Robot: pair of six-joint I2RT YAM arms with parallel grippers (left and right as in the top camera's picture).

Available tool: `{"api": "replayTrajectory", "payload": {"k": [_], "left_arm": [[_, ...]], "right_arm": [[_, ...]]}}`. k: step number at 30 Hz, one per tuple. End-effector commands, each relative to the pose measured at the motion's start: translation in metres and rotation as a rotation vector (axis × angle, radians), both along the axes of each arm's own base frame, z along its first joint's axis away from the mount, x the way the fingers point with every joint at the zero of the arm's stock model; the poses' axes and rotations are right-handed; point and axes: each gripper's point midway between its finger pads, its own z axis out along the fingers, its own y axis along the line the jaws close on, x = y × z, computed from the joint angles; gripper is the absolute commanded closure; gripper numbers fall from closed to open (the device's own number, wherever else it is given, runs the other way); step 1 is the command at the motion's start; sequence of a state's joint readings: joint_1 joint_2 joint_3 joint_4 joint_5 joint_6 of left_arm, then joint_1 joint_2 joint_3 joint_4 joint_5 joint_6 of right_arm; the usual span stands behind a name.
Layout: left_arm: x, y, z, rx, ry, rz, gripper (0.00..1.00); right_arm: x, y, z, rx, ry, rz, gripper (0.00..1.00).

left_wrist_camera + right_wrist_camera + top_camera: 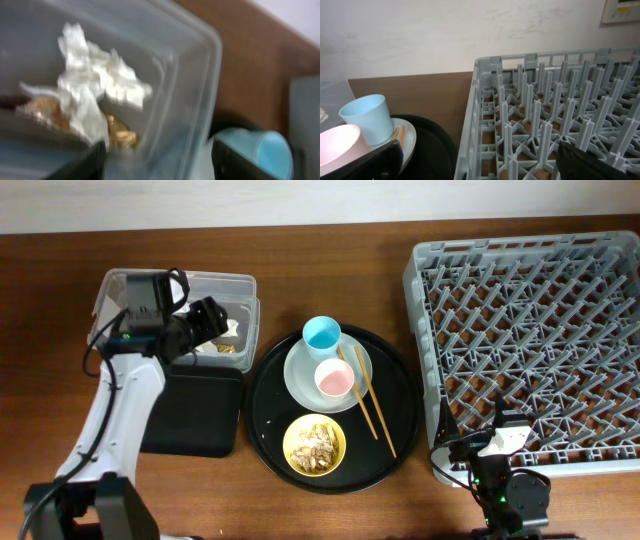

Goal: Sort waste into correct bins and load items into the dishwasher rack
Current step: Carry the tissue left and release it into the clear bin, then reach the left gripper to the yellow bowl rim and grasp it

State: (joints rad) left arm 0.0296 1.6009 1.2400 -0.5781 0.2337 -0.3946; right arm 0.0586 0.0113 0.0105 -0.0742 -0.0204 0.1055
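Observation:
The clear tub (240, 282) at the back left holds the crumpled white napkin (95, 85) and the brown-gold wrapper (120, 132). My left gripper (212, 321) hangs over the tub, open and empty. The round black tray (262, 395) carries a pale plate (300, 375) with the light-blue cup (322, 333), the pink cup (334, 380) and the chopsticks (372, 402). The yellow bowl (314, 444) holds beige food scraps. The shallow black tray (195, 412) lies in front of the tub. The grey rack (530, 340) is at the right. My right gripper (495, 445) is open and empty at the rack's near left corner.
The left arm reaches from the table's front left across the black rectangular tray. The rack's wall (470, 120) stands between my right fingers, with the blue cup (367, 120) and pink cup (335, 147) to its left. A pale wall runs along the table's far edge.

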Motion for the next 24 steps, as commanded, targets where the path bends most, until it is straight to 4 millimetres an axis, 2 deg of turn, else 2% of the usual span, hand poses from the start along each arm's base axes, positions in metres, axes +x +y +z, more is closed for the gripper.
{"api": "replayTrajectory", "payload": {"k": [1,3,5,7,8,12,13,18,20,22,23,24], "left_arm": [[-0.021,-0.014,0.036,-0.039,0.032,-0.048,0.4],[-0.041,-0.025,0.037,-0.048,0.088,-0.076,0.42],[-0.063,-0.04,0.037,-0.061,0.149,-0.117,0.53],[-0.084,-0.054,0.032,-0.057,0.216,-0.16,0.82],[-0.093,-0.062,0.029,-0.053,0.248,-0.185,0.9],[-0.132,-0.105,0.011,-0.004,0.344,-0.369,0.99],[-0.145,-0.12,0.003,0.01,0.369,-0.425,1.0],[-0.184,-0.168,-0.021,0.062,0.395,-0.604,0.99],[-0.195,-0.186,-0.029,0.061,0.386,-0.645,0.94],[-0.205,-0.202,-0.035,0.068,0.369,-0.704,0.87],[-0.21,-0.208,-0.038,0.088,0.357,-0.728,0.75],[-0.212,-0.21,-0.04,0.114,0.344,-0.74,0.69]], "right_arm": [[0.0,0.0,-0.002,0.008,0.004,0.001,0.02],[0.0,0.0,-0.002,0.008,0.004,0.001,0.02],[0.0,0.0,-0.002,0.008,0.004,0.001,0.02],[0.0,0.0,-0.002,0.008,0.004,0.001,0.02],[0.0,0.0,-0.002,0.008,0.004,0.001,0.02],[0.0,0.0,-0.002,0.008,0.004,0.001,0.02],[0.0,0.0,-0.002,0.008,0.004,0.001,0.01],[0.0,0.0,-0.002,0.008,0.004,0.001,0.02],[0.0,0.0,-0.002,0.008,0.004,0.001,0.02],[0.0,0.0,-0.002,0.008,0.004,0.001,0.02],[0.0,0.0,-0.002,0.008,0.004,0.001,0.02],[0.0,0.0,-0.002,0.008,0.004,0.001,0.02]]}}
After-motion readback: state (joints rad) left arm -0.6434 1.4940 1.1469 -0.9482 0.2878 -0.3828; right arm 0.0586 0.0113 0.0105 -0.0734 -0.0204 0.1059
